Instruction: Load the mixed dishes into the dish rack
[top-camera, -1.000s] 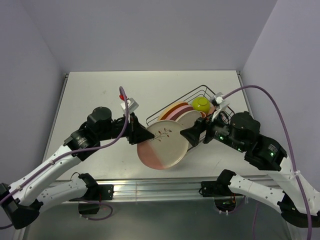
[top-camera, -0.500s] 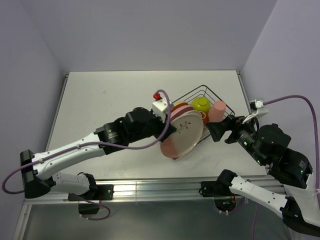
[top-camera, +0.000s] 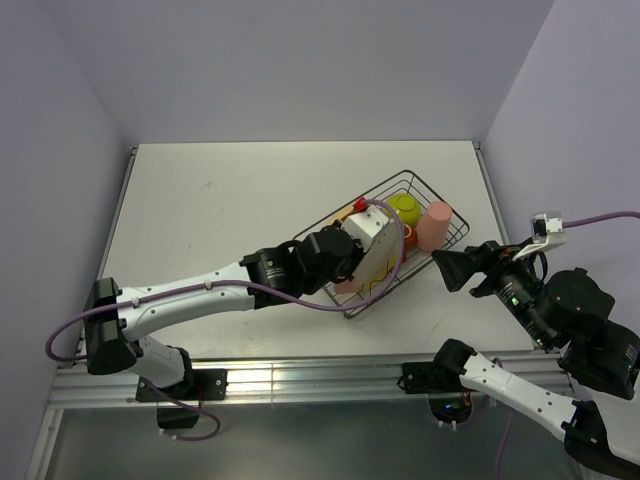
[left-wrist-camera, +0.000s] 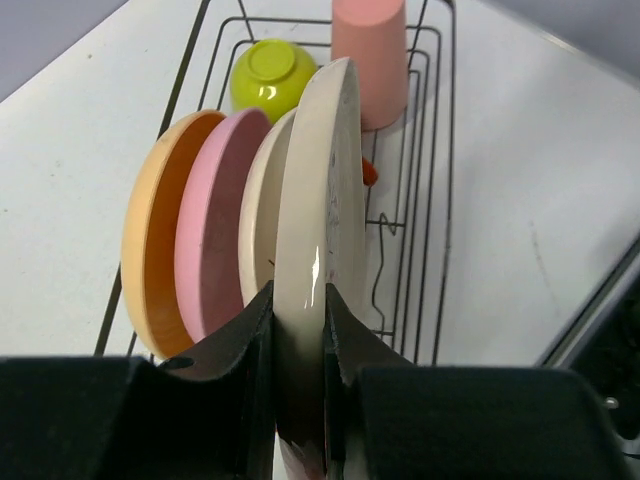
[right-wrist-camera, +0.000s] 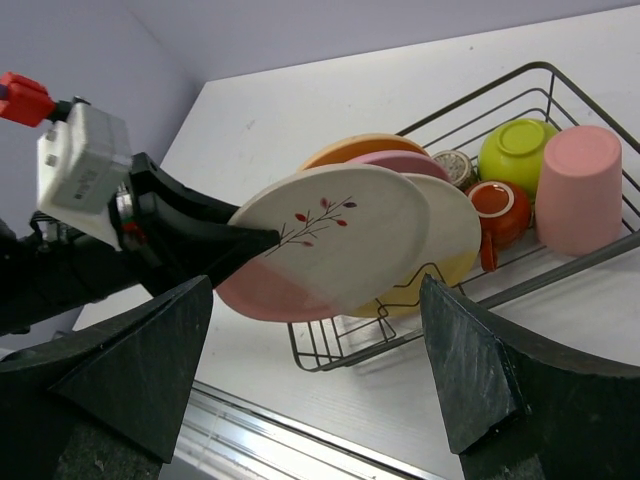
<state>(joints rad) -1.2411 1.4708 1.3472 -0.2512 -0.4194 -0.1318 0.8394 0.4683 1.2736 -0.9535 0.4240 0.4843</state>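
My left gripper (left-wrist-camera: 298, 300) is shut on the rim of the pink-cream twig-patterned plate (left-wrist-camera: 320, 200), which stands on edge over the near end of the black wire dish rack (left-wrist-camera: 440, 150). Behind it in the rack stand the cream-yellow plate (left-wrist-camera: 262, 220), pink plate (left-wrist-camera: 215, 220) and orange plate (left-wrist-camera: 150, 230). The lime-green bowl (right-wrist-camera: 520, 150), salmon cup (right-wrist-camera: 580, 190), red-brown mug (right-wrist-camera: 497, 205) and small grey cup (right-wrist-camera: 455, 168) sit at the far end. My right gripper (right-wrist-camera: 315, 370) hangs open and empty, to the right of the rack (top-camera: 440, 205) and apart from it.
The white table (top-camera: 220, 200) stretches left of the rack. An aluminium rail (top-camera: 320, 375) runs along its near edge, and purple walls close in on the sides. A purple cable loops from the left wrist over the held plate (top-camera: 378, 255).
The left arm has carried the twig plate to the right, from in front of the rack to over it, and turned it on edge. The right arm drew back to the right.
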